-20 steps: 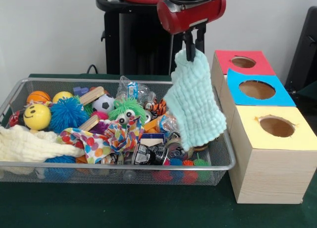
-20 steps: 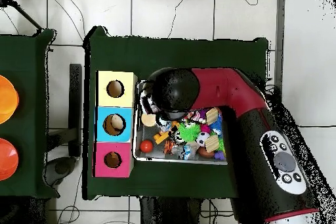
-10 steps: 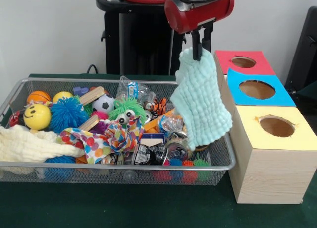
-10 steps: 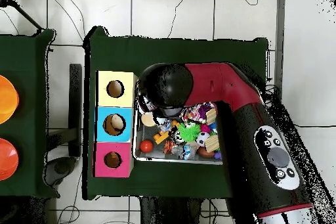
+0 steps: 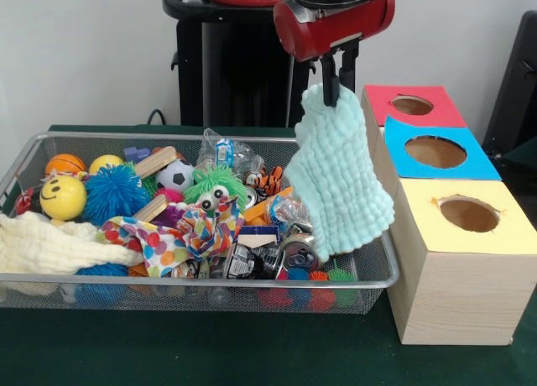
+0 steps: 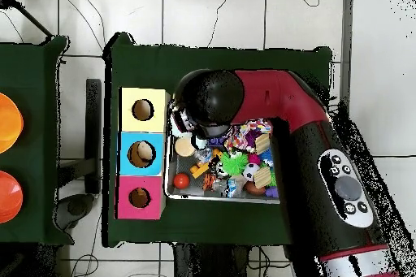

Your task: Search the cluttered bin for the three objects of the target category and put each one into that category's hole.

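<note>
My gripper (image 5: 332, 87) is shut on a mint-green cloth (image 5: 340, 180) and holds it hanging above the right end of the wire mesh bin (image 5: 201, 279). The cloth's lower end hangs near the bin's right rim. An orange plush with black tiger stripes (image 5: 268, 182) lies in the bin just left of the cloth. The tan-brown plush is hidden. The red-ringed hole (image 5: 412, 105) is on the farthest box at the right; it also shows in the overhead view (image 6: 140, 197). In the overhead view the arm's head (image 6: 210, 110) covers most of the gripper and the bin's upper left corner (image 6: 169, 168).
The blue-ringed hole (image 5: 435, 151) and the yellow-ringed hole (image 5: 469, 214) lie nearer than the red one. The bin holds a smiley ball (image 5: 63, 197), a blue spiky ball (image 5: 116, 193), a green fuzzy ball (image 5: 216, 187), a cream cloth (image 5: 42, 243), a dotted cloth (image 5: 176, 235) and cans (image 5: 252, 260).
The gripper has shifted a little right toward the boxes with the mint cloth in it. The cloth's lower end has swung right. The bin's contents have not moved.
</note>
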`<state>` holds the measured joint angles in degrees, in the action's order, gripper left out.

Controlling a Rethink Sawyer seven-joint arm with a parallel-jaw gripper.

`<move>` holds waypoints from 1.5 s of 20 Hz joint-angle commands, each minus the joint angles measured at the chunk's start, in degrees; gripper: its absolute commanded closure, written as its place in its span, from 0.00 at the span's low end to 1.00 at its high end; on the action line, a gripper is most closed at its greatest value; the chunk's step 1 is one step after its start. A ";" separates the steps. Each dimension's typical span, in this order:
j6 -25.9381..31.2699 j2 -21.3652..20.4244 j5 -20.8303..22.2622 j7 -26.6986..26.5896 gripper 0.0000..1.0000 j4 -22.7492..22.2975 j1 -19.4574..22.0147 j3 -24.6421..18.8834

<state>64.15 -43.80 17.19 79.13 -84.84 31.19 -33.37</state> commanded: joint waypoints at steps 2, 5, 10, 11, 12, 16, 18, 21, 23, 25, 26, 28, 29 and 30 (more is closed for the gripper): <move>4.06 1.80 1.27 -2.51 1.00 1.55 1.44 1.08; 4.32 1.79 1.10 -2.89 1.00 1.62 1.65 0.91; 4.10 2.14 1.08 -3.43 1.00 1.74 1.97 0.69; 4.11 2.06 1.03 -3.54 1.00 1.65 2.06 0.64; 4.12 1.98 0.99 -3.64 1.00 1.55 2.15 0.60; 4.11 1.85 0.83 -3.64 1.00 1.34 2.29 0.51; 4.74 2.09 0.80 -3.52 1.00 2.08 2.03 0.47; 4.68 2.02 0.69 -3.59 1.00 1.93 2.17 0.41; 4.45 2.07 0.66 -3.62 1.00 1.89 2.23 0.35; 4.30 1.96 0.73 -3.96 0.00 1.66 2.35 0.24; 4.24 1.93 0.73 -4.13 0.00 1.59 2.42 0.17; 4.38 1.92 0.87 -4.27 0.00 1.63 2.41 0.19; 4.20 1.90 0.86 -4.15 0.00 1.60 2.39 0.21; 4.26 1.92 0.96 -4.21 0.00 1.66 2.37 0.21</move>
<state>64.15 -43.28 17.19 79.13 -84.34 31.81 -33.36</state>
